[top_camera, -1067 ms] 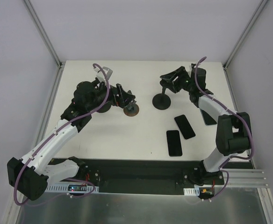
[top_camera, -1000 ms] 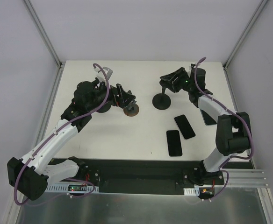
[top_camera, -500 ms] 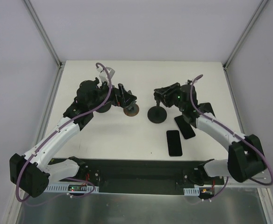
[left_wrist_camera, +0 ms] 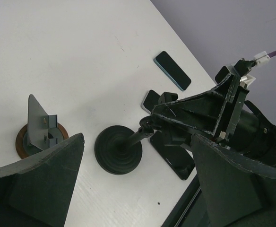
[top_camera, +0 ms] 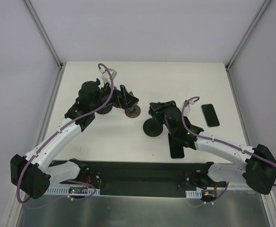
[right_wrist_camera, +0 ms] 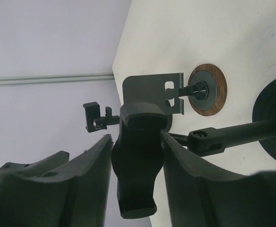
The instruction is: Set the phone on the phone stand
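We are seeing fingers (right_wrist_camera: 81,184) of right gripper (right_wrist_camera: 135,139) clenching cradle of black phone stand (top_camera: 152,128), round base near middle of table (top_camera: 105,139). We are noting left gripper (left_wrist_camera: 137,139) hanging released, grasping nothing, beside wood-base stand (top_camera: 132,110). Phone (top_camera: 210,115) is lying flat toward right edge; second phone (top_camera: 176,147) is lying partly under right arm.

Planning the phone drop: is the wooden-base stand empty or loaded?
Empty. The wooden-base stand shows a bare grey plate, nothing resting on it.
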Robot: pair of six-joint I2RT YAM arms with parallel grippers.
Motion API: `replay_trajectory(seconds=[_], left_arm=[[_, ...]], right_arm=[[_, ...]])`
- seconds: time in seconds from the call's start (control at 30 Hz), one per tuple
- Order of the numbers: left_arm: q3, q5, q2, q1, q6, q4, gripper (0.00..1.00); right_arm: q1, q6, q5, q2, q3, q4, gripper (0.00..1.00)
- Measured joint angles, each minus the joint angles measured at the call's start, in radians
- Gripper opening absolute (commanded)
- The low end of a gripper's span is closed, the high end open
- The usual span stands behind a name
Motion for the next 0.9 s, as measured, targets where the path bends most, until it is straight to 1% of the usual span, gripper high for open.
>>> replay_trajectory(seconds=[0.03, 0.07, 0.1, 0.2, 0.33, 0.4, 0.5, 0.57, 0.6, 0.67, 0.77, 0.83, 0.9], left_arm=[[0.000, 0.000, 0.000, 0.000, 0.000, 0.000, 0.93], [0.000, 0.000, 0.000, 0.000, 0.000, 0.000, 0.93], [0.000, 0.001, 0.000, 0.000, 0.000, -0.001, 0.93], [0.003, 0.001, 0.000, 0.000, 0.000, -0.006, 0.93], [0.010, 0.001, 0.000, 0.000, 0.000, -0.015, 0.94], [0.010, 0.001, 0.000, 0.000, 0.000, -0.016, 0.94], [0.012, 0.005, 0.000, 0.000, 0.000, -0.018, 0.94], [0.015, 0.016, 0.000, 0.000, -0.002, -0.023, 0.92], [0.016, 0.023, 0.000, 0.000, -0.002, -0.023, 0.89], [0.024, 0.038, 0.003, 0.000, -0.005, -0.027, 0.87], [0.054, 0.060, 0.033, -0.008, -0.007, -0.035, 0.84], [0.082, 0.078, 0.070, -0.021, -0.008, -0.047, 0.85], [0.103, 0.095, 0.108, -0.033, -0.008, -0.055, 0.85]], right_arm=[[0.009, -0.006, 0.014, 0.002, 0.000, 0.005, 0.91], [0.016, -0.011, 0.024, 0.003, -0.001, 0.014, 0.99], [0.022, -0.038, 0.035, 0.002, -0.002, 0.026, 0.96], [0.032, -0.169, 0.033, -0.007, 0.006, 0.029, 0.96], [0.041, -0.354, -0.031, -0.064, 0.006, -0.025, 0.96], [0.044, -0.460, -0.069, -0.143, -0.023, -0.054, 0.96], [0.047, -0.636, -0.115, -0.335, -0.109, -0.133, 0.96], [0.047, -0.755, -0.137, -0.462, -0.150, -0.222, 0.96], [0.047, -0.797, -0.141, -0.502, -0.155, -0.268, 0.96], [0.045, -0.872, -0.128, -0.570, -0.147, -0.415, 0.96], [0.042, -0.890, -0.076, -0.570, -0.099, -0.648, 0.96], [0.031, -0.872, -0.057, -0.536, -0.061, -0.789, 0.96], [0.008, -0.851, -0.064, -0.475, -0.031, -0.894, 0.96]])
